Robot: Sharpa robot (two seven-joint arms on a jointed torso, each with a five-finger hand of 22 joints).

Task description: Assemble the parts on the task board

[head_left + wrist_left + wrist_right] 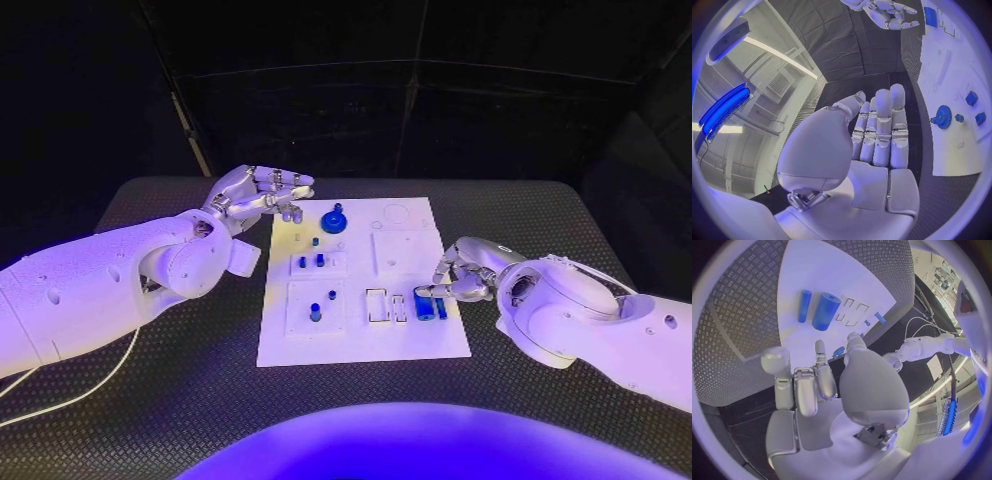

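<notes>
Both hands (267,192) (459,270) hover empty, fingers (882,125) extended, flanking the task board (361,340).

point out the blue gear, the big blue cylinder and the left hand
blue gear (335,219), head view, on its toothed disc
big blue cylinder (825,311), right wrist view, mid-length on its side
left hand (264,192), head view, middle of the hand

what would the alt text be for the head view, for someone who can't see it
A white task board lies in the middle of a black table, carrying small blue parts, among them a blue gear near its far edge and a blue cylinder near its right edge. The left hand hovers at the board's far left corner, the right hand beside the cylinder.
</notes>
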